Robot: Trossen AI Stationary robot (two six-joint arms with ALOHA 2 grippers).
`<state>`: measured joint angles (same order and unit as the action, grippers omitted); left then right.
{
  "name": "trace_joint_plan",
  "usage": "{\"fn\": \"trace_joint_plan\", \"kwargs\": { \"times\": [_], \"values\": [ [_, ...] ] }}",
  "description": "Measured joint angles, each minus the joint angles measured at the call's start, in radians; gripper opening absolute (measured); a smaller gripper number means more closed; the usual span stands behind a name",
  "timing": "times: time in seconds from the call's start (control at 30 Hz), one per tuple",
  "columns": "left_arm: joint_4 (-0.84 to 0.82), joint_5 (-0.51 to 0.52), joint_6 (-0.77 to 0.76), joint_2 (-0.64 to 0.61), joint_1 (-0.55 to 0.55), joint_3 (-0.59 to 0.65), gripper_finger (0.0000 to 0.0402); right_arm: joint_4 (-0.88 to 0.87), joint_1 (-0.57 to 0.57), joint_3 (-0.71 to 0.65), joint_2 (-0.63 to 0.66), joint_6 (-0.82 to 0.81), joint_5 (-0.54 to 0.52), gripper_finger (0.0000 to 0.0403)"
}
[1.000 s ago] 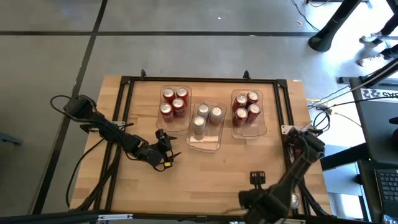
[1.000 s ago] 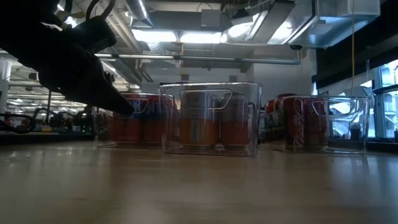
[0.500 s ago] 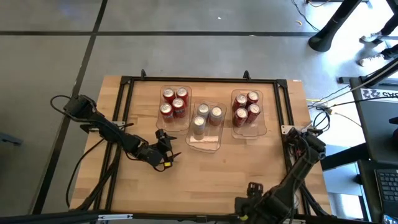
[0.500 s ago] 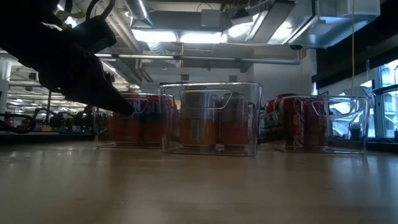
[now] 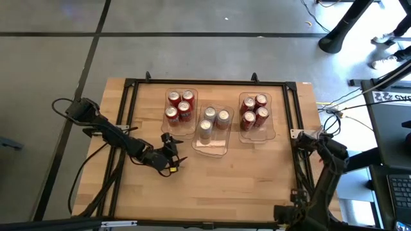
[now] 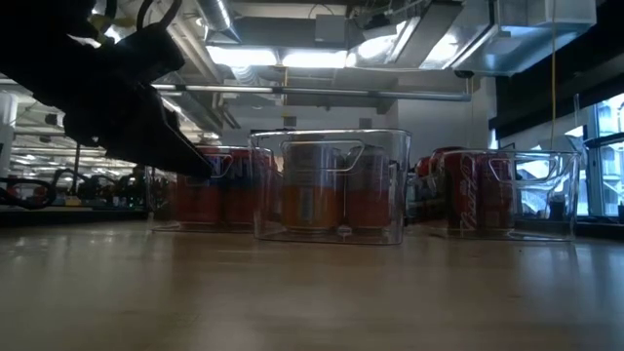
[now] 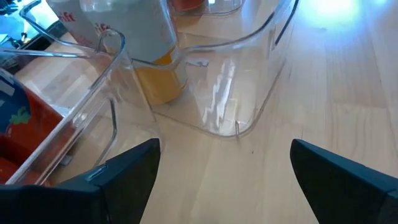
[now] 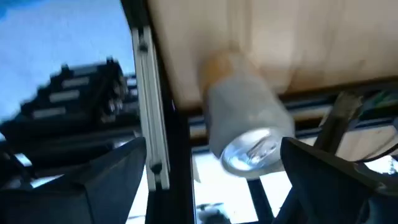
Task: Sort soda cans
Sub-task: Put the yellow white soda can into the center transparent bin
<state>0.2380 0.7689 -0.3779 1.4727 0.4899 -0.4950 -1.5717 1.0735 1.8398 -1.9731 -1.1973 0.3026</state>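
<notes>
Left gripper (image 5: 172,160): fingers spread wide, holding nothing. It sits low over the wood near the front corner of the middle bin (image 5: 212,149).
Right gripper (image 8: 211,180): fingers wide apart at the front right edge of the table (image 5: 225,176). A pale can (image 8: 245,127) stands upright just ahead of it, at the table edge, its shiny end facing the camera. The fingers do not touch it.
Writing: the left wrist view shows part of a word in red letters on a pale can (image 7: 134,37), cut off, too little to read. Nothing else can be read.
Red cans: four stand in the left bin (image 5: 168,126) and four in the right bin (image 5: 270,130). They have red sides and silver tops.
Pale cans: three stand in the middle bin. They are silver with an orange-gold band at the bottom.
Bins: three clear plastic boxes in a row, the middle one a bit nearer the front.
Around: a black metal frame (image 5: 130,122) runs round the table. Cables (image 5: 334,112) hang off the right side.
In the way: in the low view, the dark left arm (image 6: 97,88) covers part of the left bin.
</notes>
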Motion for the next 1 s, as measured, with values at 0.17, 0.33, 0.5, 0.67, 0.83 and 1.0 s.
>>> {"fn": "trace_joint_plan", "kwargs": {
  "times": [0.17,0.33,0.5,0.67,0.83,1.0],
  "values": [
    [0.032,0.000,0.014,0.000,-0.001,0.000,0.0347,0.004,0.029,-0.067,0.006,-0.009,0.065,0.0370],
    [0.035,0.000,-0.021,0.000,-0.001,0.000,0.0347,0.001,0.025,-0.110,0.006,-0.054,0.083,0.0370],
    [0.036,0.000,-0.028,0.000,-0.001,0.000,0.0347,0.002,0.020,-0.113,0.006,-0.084,0.088,0.0370],
    [0.035,0.000,-0.025,0.000,-0.001,0.000,0.0347,0.002,0.019,-0.113,0.006,-0.084,0.064,0.0370],
    [0.035,0.000,-0.021,0.000,-0.001,0.000,0.0347,0.001,0.020,-0.113,0.006,-0.107,0.027,0.0370],
    [0.035,0.000,-0.018,0.000,-0.001,0.000,0.0347,0.002,0.020,-0.123,0.006,-0.145,-0.028,0.0370]
  ]
}}
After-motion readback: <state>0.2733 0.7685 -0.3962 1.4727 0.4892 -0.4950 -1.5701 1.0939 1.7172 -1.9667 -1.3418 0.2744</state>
